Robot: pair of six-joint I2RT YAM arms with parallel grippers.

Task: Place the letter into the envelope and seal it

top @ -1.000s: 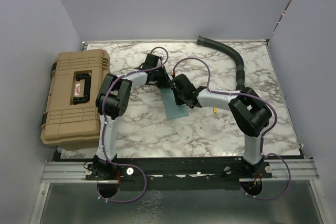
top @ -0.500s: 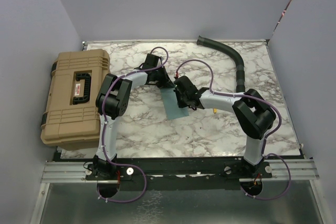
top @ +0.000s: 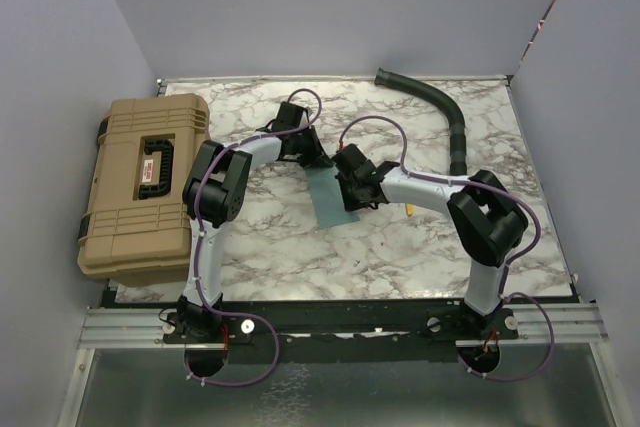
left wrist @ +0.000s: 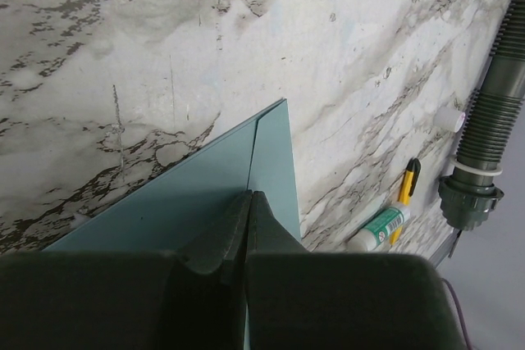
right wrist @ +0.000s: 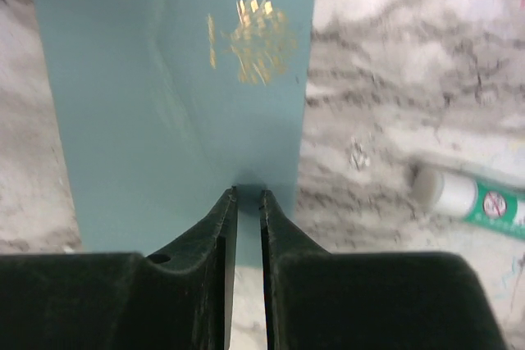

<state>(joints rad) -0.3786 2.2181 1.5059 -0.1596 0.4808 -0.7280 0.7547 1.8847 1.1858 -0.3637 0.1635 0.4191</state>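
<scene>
The teal envelope (top: 330, 202) lies flat on the marble table, between the two arms. My left gripper (top: 317, 164) is shut, and its tips (left wrist: 250, 196) rest on the envelope (left wrist: 205, 194) beside a straight flap edge. My right gripper (top: 346, 190) stands over the envelope's right side. Its jaws are a narrow slit apart with nothing between them, and its fingertips (right wrist: 248, 194) touch the teal paper (right wrist: 164, 79) below a patch of gold flecks (right wrist: 250, 38). The letter does not show in any view.
A tan hard case (top: 145, 182) sits at the table's left edge. A black ribbed hose (top: 445, 112) curves along the far right. A white and green glue stick (right wrist: 476, 198) and a yellow and black pen (left wrist: 408, 182) lie just right of the envelope.
My right gripper has edged a little toward the near side and the envelope has shifted slightly with it. The left gripper stays shut in place.
</scene>
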